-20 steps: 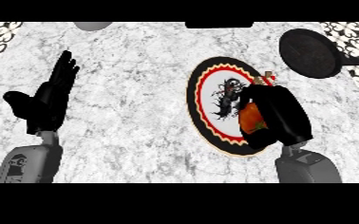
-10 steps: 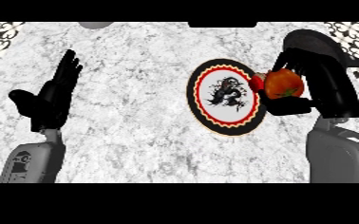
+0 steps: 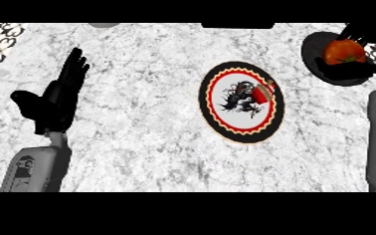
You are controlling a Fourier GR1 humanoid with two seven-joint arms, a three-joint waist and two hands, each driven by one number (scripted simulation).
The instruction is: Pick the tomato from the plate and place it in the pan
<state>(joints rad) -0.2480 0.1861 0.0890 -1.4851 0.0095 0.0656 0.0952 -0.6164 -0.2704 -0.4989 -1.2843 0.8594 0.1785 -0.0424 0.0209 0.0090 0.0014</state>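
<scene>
The orange-red tomato (image 3: 343,52) is at the far upper right, over the dark pan (image 3: 312,55). My right hand (image 3: 361,34) is curled round the tomato, black against the black pan, so its outline is hard to separate. A strip of its grey forearm (image 3: 371,129) runs along the right edge. The round plate (image 3: 242,102), with a black rim, red ring and dark dragon figure, lies at the centre with a small red object on it. My left hand (image 3: 55,102) rests open at the left, fingers up, far from the plate.
Marbled white counter (image 3: 147,144) spreads around the plate. A dark object (image 3: 236,25) and a grey one (image 3: 105,25) sit at the back edge. A patterned patch (image 3: 7,35) shows at the top left corner.
My right hand has carried the tomato off the plate, up and to the right, until it is over the pan. The plate now holds only a small red object. The left hand has kept still.
</scene>
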